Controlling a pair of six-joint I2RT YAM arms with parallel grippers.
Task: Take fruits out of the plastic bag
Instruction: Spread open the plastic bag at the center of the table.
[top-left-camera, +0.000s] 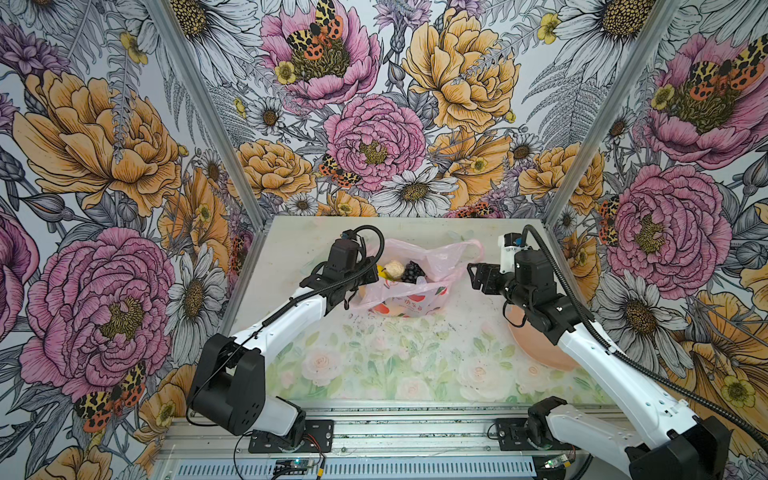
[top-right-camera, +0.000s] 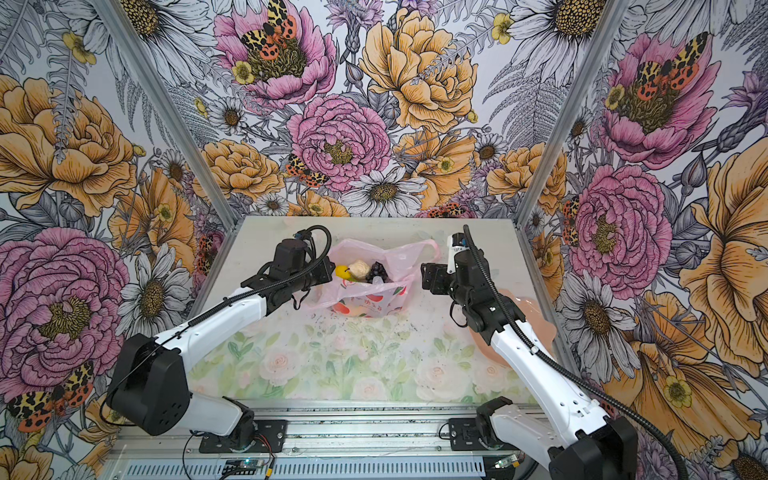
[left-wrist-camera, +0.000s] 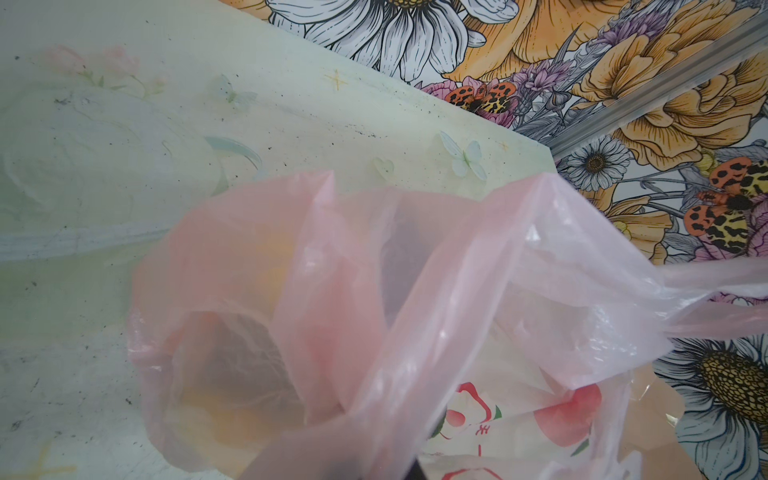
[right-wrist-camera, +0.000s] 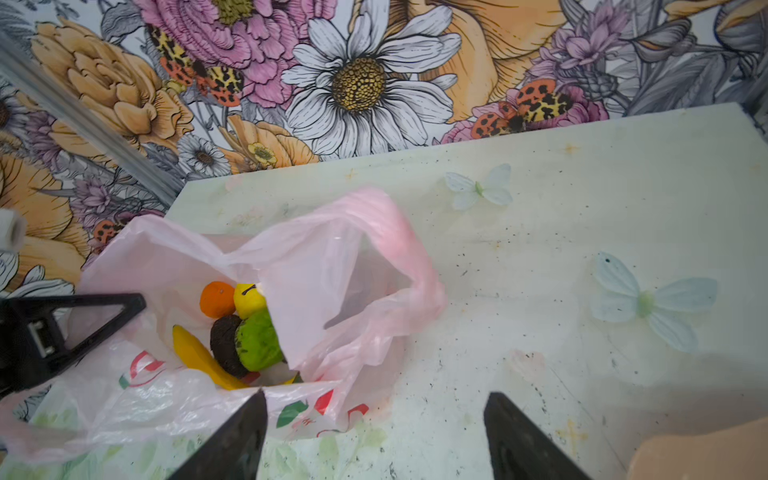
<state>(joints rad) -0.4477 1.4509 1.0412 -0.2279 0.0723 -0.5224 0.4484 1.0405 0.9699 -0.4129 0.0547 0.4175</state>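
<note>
Between your two pincers, on the pale floral table (top-left-camera: 374, 365), lies the plastic bag (top-left-camera: 440, 257), its mouth gaping upward in both top views. The red lettering (top-right-camera: 365, 302) on its front panel, set among printed red-pink fruit, is too small and creased to read. Behind your right pincer (top-left-camera: 478, 276), under that forearm, sits a peach-pink dish (top-left-camera: 536, 353), mostly covered. Your left pincer (top-right-camera: 322, 284) is closed at the bag's rim on its own side. The left wrist view shows the pink film bunching down toward its jaws, so it reads as clamped on the bag. Your right pincer has its jaws wide apart and holds nothing, with its tips just beside the bag's opposite side. Both arms slant forward from their bases, wrists turned inward so the pincers face each other across the bag. Inside the bag, ahead of the right pincer, you have a banana (right-wrist-camera: 195, 353), an avocado (right-wrist-camera: 259, 340), a grape bunch (top-left-camera: 412, 271), a cream lump (top-left-camera: 394, 269), a lemon (right-wrist-camera: 248, 300) and an orange piece (right-wrist-camera: 217, 299).
</note>
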